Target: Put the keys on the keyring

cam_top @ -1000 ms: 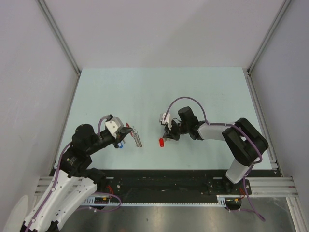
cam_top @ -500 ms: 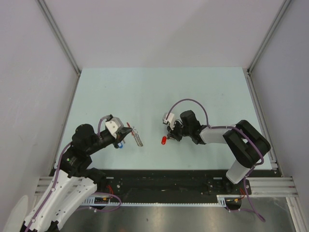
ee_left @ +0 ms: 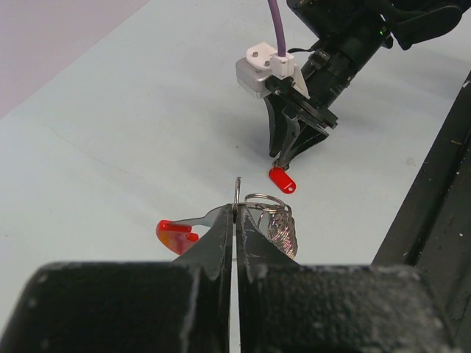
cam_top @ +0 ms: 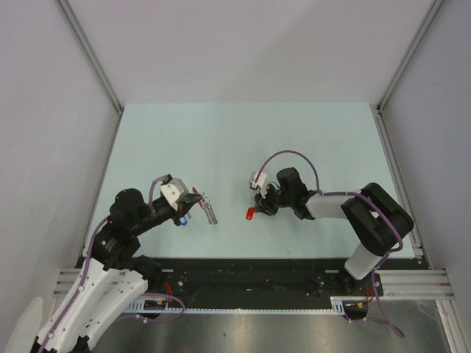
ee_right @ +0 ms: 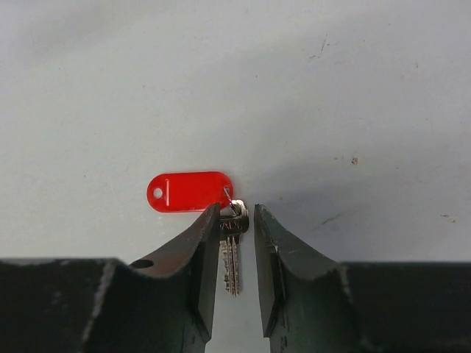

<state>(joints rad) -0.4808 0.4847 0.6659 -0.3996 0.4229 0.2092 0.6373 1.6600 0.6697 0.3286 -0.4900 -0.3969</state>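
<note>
A silvery key with a red oval tag lies on the pale table. My right gripper stands open around the key's head, which is close against the left finger with a gap to the right one. From above, the tag shows just left of the right gripper. My left gripper is shut on the keyring, pinching a thin wire loop; a grey coiled strip hangs right of the fingers and a red band sticks out left. From above, the keyring hangs off the left gripper.
A small blue piece shows just below the left gripper on the table. The black rail runs along the near edge. Grey walls stand on either side and behind. The right gripper and red tag face the left wrist camera.
The right gripper's jaws have parted from around the key. The right arm drew slightly right with the red tag. The left gripper's keyring stayed about where it was.
</note>
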